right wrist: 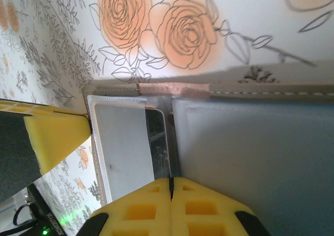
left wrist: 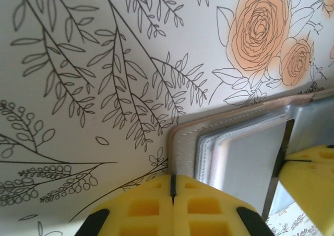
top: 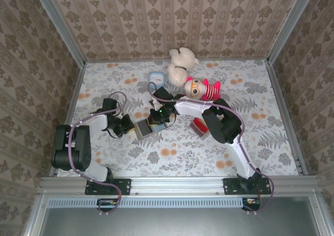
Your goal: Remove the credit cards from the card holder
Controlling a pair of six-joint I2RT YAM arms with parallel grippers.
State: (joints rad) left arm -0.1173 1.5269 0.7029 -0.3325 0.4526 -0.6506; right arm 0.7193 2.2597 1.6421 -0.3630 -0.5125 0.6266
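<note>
The grey card holder lies open on the flowered table between my two grippers. My left gripper is shut on the outer edge of its left panel, the yellow pads pressed together. My right gripper is shut beside the hinge, on a thin glossy credit card with a rounded corner. That card lies nearly flat, partly out of the left panel's pocket. In the left wrist view the card's edge is a dark strip just left of the right gripper's yellow finger. The right panel lies flat.
A cream teddy bear and a pink striped doll lie at the back centre, with a small light blue box to their left. A grey tray with red contents sits under the right arm. Patterned walls close the table in.
</note>
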